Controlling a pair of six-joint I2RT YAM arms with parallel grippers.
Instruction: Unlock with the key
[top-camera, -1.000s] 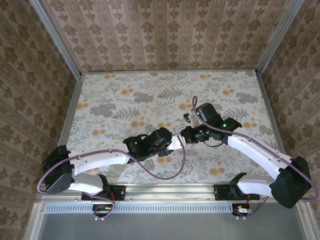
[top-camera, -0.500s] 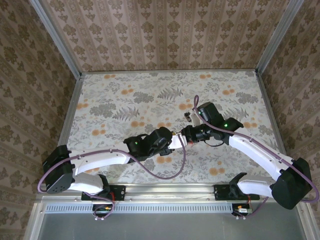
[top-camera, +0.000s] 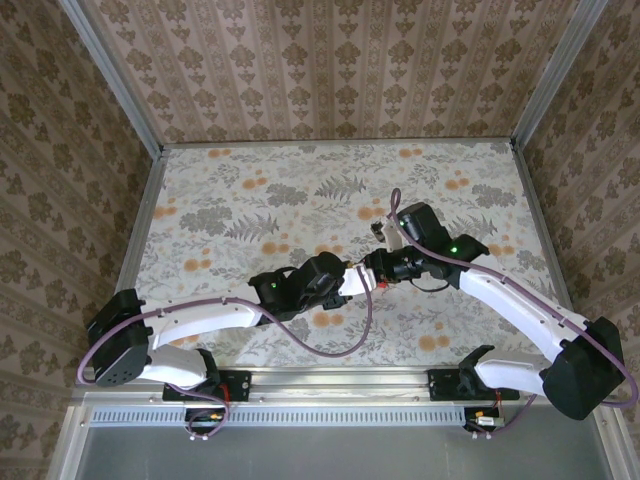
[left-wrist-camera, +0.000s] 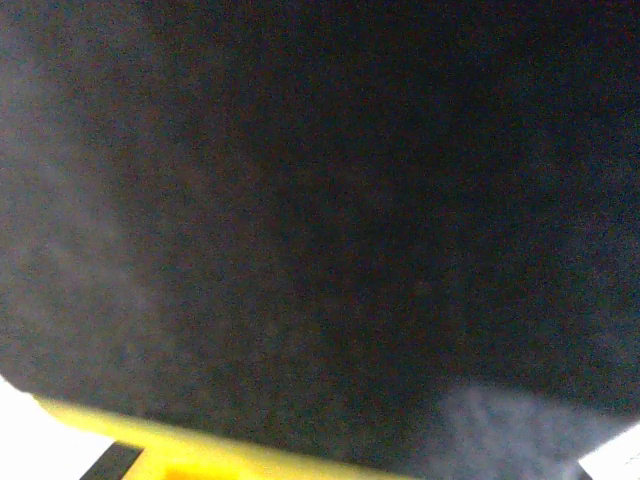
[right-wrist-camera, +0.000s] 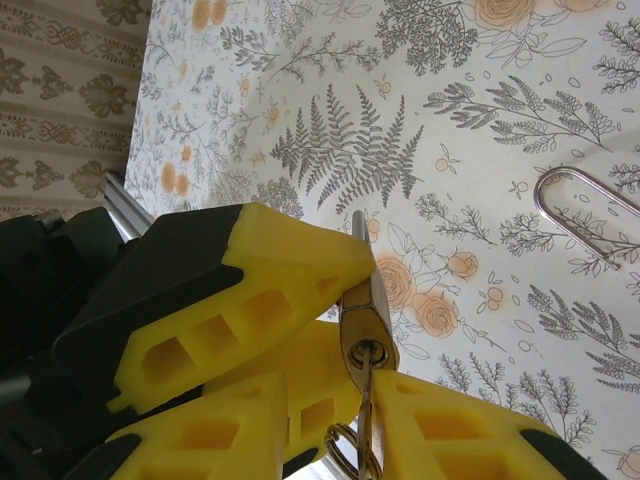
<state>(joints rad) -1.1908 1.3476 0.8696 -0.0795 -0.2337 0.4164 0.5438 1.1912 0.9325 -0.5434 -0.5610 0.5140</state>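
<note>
Between fingers (right-wrist-camera: 470, 430) of the right end effector (right-wrist-camera: 365, 445), the key (right-wrist-camera: 374, 412), tip in the padlock (right-wrist-camera: 365, 310).

Floral tabletop (top-camera: 250, 200), seemingly wallpapered walls (top-camera: 330, 70)

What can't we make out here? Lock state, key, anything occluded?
- Left wrist: a dark blur against the lens hides whatever is ahead.
- Right wrist: padlock sits edge-on between yellow fingers; shackle open or closed unclear.
- Right wrist: key runs off the bottom edge; its head can't be read.
- Top: where left end effector and right end effector meet, padlock and key are too small.
- Right wrist: silver loop cut by the right edge.
</note>
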